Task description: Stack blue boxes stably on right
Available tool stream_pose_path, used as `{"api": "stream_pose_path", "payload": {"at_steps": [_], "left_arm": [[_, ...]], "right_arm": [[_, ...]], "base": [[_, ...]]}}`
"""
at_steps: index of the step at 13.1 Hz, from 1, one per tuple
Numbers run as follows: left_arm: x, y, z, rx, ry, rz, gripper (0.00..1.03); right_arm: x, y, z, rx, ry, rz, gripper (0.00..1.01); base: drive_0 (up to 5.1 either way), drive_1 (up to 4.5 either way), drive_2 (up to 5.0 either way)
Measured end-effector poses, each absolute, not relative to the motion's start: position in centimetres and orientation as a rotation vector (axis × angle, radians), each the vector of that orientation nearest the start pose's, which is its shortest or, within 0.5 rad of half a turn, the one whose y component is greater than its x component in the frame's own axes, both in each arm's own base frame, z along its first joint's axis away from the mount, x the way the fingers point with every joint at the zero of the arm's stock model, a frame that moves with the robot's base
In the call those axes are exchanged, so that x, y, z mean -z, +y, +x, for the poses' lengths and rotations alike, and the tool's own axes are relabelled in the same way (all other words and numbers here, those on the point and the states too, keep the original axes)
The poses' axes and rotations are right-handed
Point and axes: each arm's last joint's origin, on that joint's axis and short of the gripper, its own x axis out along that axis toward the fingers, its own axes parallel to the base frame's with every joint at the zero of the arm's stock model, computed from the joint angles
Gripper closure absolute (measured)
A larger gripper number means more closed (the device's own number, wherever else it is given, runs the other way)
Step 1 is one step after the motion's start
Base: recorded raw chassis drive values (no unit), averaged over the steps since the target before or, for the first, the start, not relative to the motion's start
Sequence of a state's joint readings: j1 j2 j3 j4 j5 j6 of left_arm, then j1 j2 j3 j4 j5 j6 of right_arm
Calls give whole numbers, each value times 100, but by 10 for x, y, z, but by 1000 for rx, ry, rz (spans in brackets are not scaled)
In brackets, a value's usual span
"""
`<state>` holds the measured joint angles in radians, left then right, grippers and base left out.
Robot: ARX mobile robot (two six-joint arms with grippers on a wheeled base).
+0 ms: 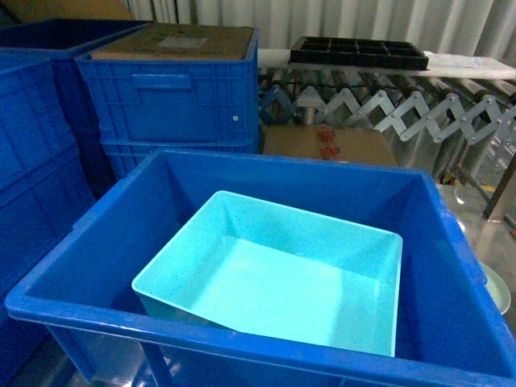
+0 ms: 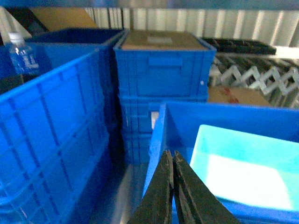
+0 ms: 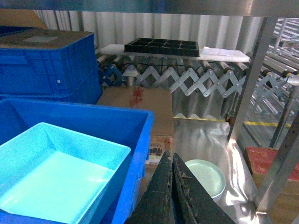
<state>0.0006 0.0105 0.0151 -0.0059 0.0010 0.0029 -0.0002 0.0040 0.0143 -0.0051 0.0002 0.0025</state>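
Note:
A light turquoise tub [image 1: 274, 278] lies tilted inside the large royal-blue crate [image 1: 451, 298], its near-left corner raised against the crate's front wall. Both show again in the left wrist view, tub [image 2: 247, 168] in crate [image 2: 233, 116], and in the right wrist view, tub [image 3: 56, 172] in crate [image 3: 138, 140]. My left gripper [image 2: 171, 154] is shut with nothing in it, just outside the crate's left wall. My right gripper [image 3: 170, 156] is shut and empty, just outside the crate's right wall. Neither gripper appears in the head view.
Ribbed dark blue crates [image 1: 173, 97] topped with cardboard stand behind and to the left. A black compartment tray [image 1: 359, 52] rests on a roller conveyor [image 1: 403, 109]. A cardboard box [image 1: 330, 145], a pale green bowl [image 3: 205, 175], a red box [image 3: 264, 158] and a metal post [image 3: 250, 70] are on the right.

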Motion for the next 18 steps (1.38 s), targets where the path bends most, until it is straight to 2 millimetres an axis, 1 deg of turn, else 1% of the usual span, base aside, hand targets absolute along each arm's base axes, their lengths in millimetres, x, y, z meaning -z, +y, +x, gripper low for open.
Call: {"api": "stream_pose_path", "payload": {"at_steps": [4,5,6,8,12,13,18], "left_arm": [[-168,0,97,0,-1,2,101],[-168,0,97,0,-1,1,96],[-168,0,97,0,-1,1,83],[-168,0,97,0,0,1,57],[-168,0,97,0,-1,2,3],[-168,0,97,0,-1,1,6],[-168,0,97,0,-1,1,5]], "right_arm": [[-168,0,97,0,-6,2,99],[-168,0,97,0,-6,2,97],[-168,0,97,0,-6,2,82],[-168,0,97,0,-6,2,56],[-168,0,97,0,-6,2,1],[-168,0,97,0,-6,2,4],[-168,0,97,0,-6,2,3]], "base": [[0,0,0],[0,0,0],[0,0,0],[0,0,0],[0,0,0],[0,0,0],[0,0,0]]}}
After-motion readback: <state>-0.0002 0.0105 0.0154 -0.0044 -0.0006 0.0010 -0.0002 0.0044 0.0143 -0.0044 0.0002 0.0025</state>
